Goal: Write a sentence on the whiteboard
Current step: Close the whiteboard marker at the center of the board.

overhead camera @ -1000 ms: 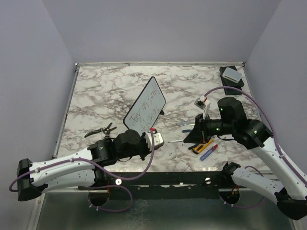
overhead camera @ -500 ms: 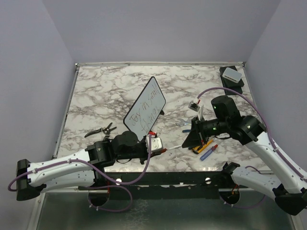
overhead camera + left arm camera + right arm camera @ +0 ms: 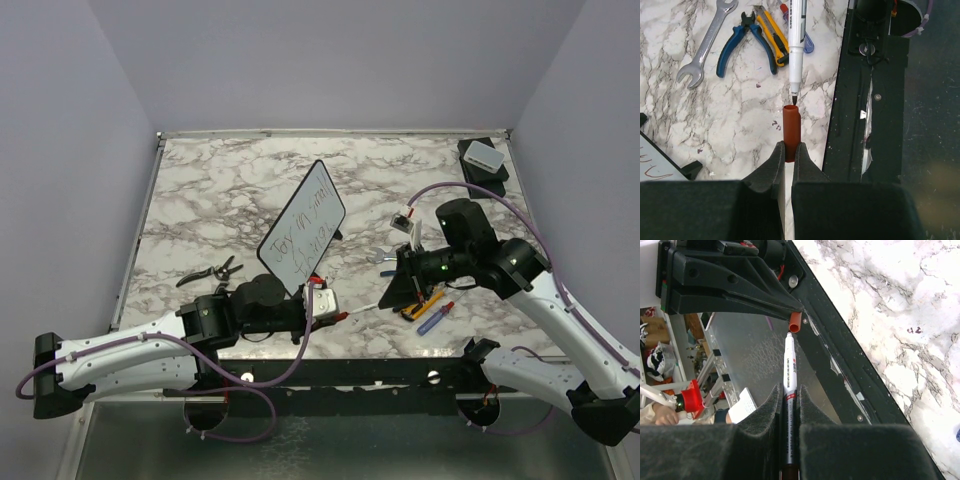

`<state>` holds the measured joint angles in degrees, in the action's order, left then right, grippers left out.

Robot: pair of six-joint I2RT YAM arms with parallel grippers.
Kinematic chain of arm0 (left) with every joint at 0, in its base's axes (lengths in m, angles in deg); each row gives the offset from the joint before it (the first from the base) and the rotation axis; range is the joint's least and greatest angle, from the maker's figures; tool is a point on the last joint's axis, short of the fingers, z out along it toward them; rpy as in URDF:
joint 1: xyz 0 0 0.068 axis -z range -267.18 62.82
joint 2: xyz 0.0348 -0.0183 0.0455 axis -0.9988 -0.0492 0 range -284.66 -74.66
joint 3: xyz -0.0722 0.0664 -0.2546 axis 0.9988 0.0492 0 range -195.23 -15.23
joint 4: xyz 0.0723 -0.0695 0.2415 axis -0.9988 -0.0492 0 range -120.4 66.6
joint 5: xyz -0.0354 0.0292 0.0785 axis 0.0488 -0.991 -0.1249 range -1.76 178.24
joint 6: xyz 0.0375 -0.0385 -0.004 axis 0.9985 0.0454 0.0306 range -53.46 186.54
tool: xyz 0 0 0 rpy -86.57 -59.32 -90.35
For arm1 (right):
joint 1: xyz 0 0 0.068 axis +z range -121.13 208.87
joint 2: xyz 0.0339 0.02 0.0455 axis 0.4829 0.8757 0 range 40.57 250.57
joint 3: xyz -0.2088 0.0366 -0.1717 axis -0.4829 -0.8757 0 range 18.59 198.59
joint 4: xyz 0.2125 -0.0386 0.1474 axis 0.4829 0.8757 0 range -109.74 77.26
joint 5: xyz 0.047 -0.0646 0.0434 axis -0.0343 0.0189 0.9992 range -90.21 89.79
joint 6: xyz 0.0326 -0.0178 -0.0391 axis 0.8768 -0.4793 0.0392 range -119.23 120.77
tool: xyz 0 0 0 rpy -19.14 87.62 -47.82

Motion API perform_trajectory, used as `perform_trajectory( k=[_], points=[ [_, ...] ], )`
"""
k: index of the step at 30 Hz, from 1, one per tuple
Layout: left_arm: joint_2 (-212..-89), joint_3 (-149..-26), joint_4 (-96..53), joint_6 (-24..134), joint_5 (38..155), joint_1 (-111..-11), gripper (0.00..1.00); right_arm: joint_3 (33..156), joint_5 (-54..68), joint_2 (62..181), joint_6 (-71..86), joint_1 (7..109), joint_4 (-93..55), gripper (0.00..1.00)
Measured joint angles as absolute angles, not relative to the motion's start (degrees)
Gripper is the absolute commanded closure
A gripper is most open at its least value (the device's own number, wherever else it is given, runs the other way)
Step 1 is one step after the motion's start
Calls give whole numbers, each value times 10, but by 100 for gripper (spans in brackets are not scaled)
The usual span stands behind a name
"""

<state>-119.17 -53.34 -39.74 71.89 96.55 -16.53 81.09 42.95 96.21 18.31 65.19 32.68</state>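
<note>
top external shows the whiteboard (image 3: 324, 181) bearing a dark two-line sentence (image 3: 300, 236).

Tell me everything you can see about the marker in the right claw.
The marker is a slim white plastic-looking pen with dark print on its barrel, a tapered nose and a small dark tip, uncapped. The right claw grips its barrel. Its tip sits at the mouth of the red cap pinched by the left claw.

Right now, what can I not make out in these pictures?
- Lower line of the dark handwritten sentence on the small black-framed whiteboard: top view, too small.
- Base of the red marker cap: left wrist view, inside the left gripper.
- Rear of the white marker pen: right wrist view, inside the right gripper.
</note>
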Motion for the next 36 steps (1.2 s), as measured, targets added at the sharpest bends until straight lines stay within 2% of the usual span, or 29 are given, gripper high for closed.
perform_trajectory(
  k=[36],
  points=[
    [-1207, -534, -393, 729, 974, -162, 100, 797, 462, 1002, 172, 652, 315, 99]
  ],
)
